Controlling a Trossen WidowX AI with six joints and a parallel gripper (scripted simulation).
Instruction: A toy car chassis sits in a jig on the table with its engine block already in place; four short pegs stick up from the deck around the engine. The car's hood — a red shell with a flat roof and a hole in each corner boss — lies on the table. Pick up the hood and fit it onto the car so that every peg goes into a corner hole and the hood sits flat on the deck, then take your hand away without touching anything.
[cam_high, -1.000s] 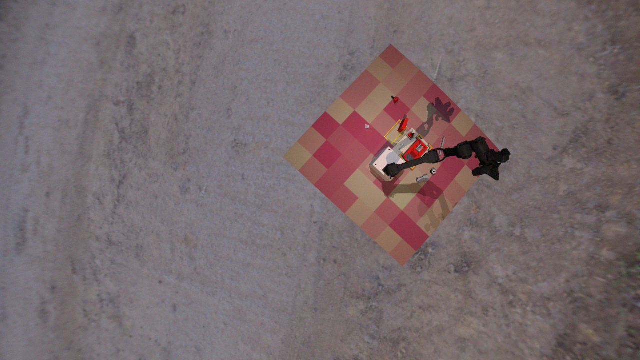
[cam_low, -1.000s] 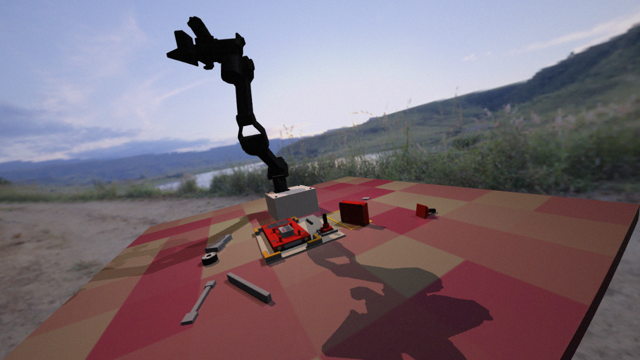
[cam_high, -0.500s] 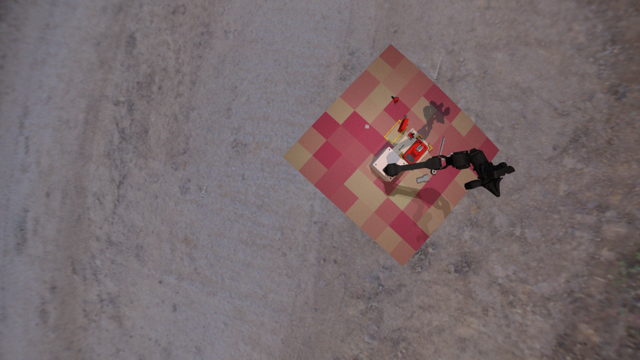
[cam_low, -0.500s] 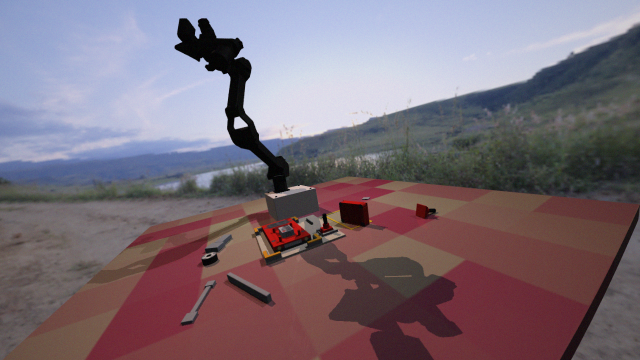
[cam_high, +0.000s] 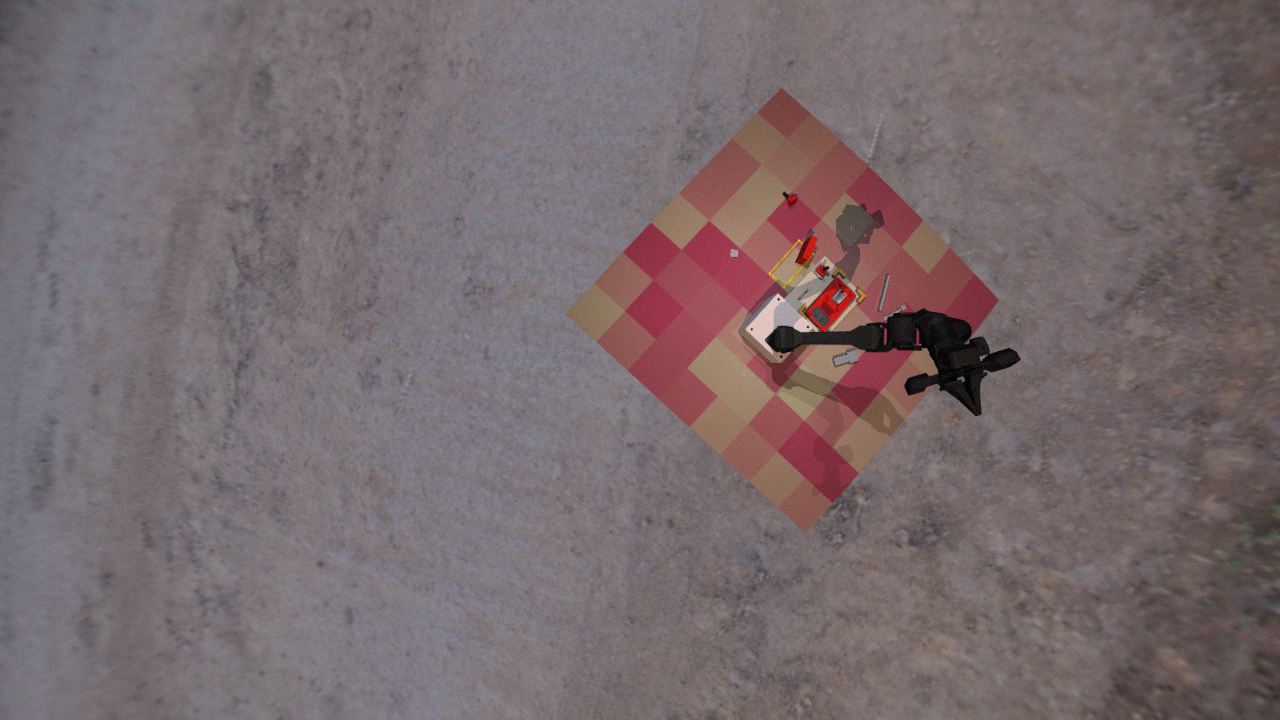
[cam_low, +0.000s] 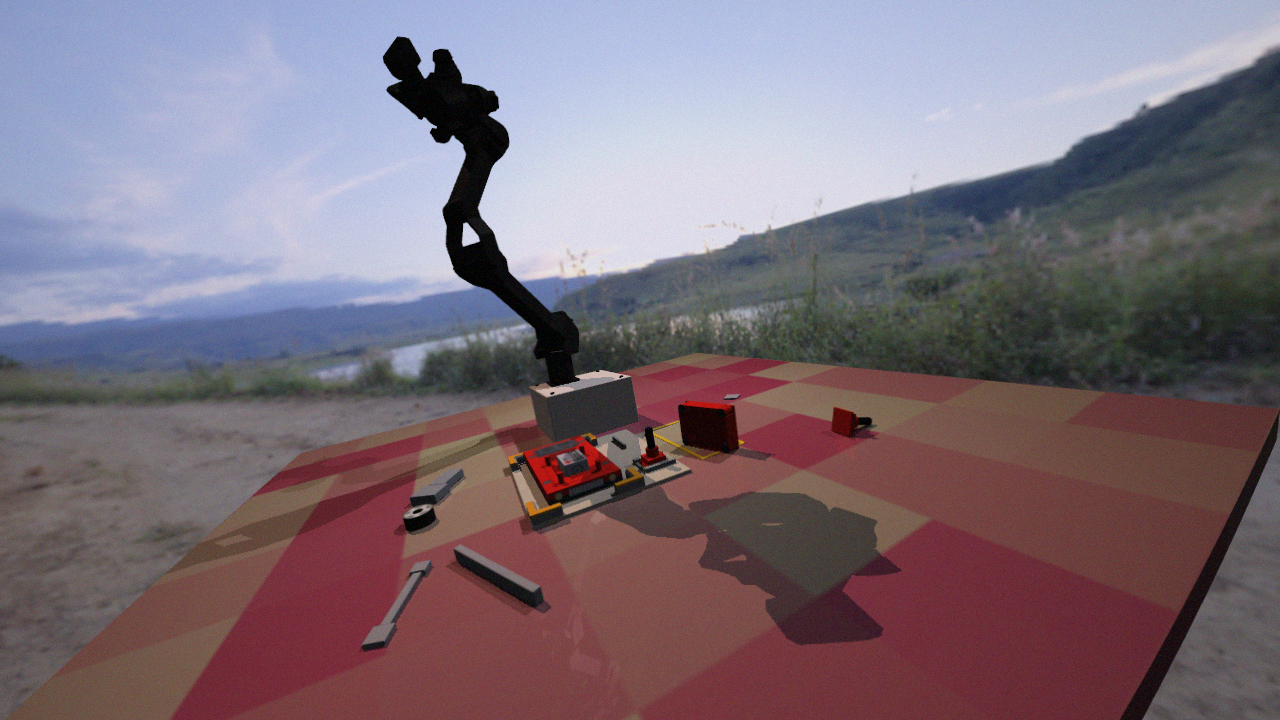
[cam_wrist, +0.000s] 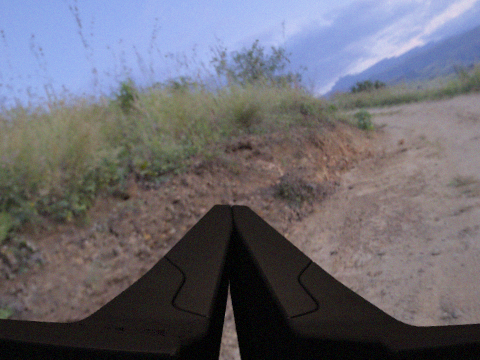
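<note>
Your gripper (cam_low: 402, 64) is pinched fully shut with nothing between its fingers, and it hangs high in the air past the table's edge, pointed out at the grass and dirt, not down at any part. You have not picked up the hood (cam_low: 708, 425) yet: it stands on its edge on the table (cam_low: 984, 501), just beside the jig (cam_low: 547, 512), inside a yellow outline, well apart from the gripper. On the chassis (cam_low: 571, 469) the grey engine block (cam_low: 571, 460) shows uncovered in the middle of the red deck; the pegs are too small to make out. By my judgement, every step is left for you: open up, come down to the hood, grasp it, seat it over the pegs, and back away.
</note>
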